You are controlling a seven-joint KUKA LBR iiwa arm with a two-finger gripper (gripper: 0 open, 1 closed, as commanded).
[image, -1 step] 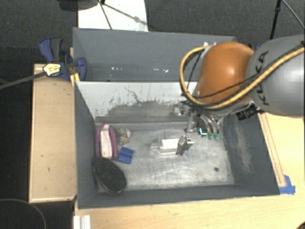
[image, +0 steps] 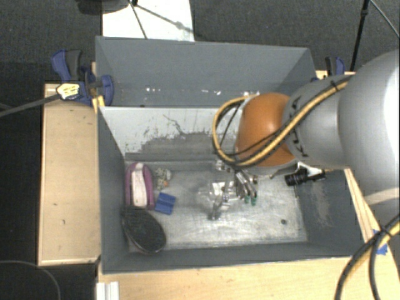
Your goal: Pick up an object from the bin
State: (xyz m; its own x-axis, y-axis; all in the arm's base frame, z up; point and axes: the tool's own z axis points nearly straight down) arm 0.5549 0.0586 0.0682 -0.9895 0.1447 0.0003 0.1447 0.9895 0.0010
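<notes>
Where the arm [image: 350, 124] reaches in from the right, its orange cover [image: 265, 130] hangs over the middle of the bin [image: 200, 74], and the jaws sit low beneath it, near the floor [image: 269, 230]. Whether they stand wide or narrow I cannot tell: pale metal and cable crowd that spot, and nothing can be made out between them. No loose thing lies plainly under them.

Nearest candidate: a blue block [image: 165, 203], left of the jaws on the floor, just beside a purple-and-pink case [image: 139, 185] that lies along the left wall. A black oval pad [image: 144, 230] fills the front-left corner, close in front of the case. A small mottled scrap [image: 164, 175] lies behind the block. A dark speck [image: 282, 222] sits alone at right.

Handling, as judged: the block looks small, stiff and light, with flat faces that suit a pinch across its short sides, though it may skid on the scuffed metal. The case looks rounded and smooth, likely to slip unless taken across its narrow width. The pad is flat and wide, a poor fit.

Room: the left group is hemmed in by the left wall and the front edge, so approach is open from the right or from above. The centre and right of the floor are open.
</notes>
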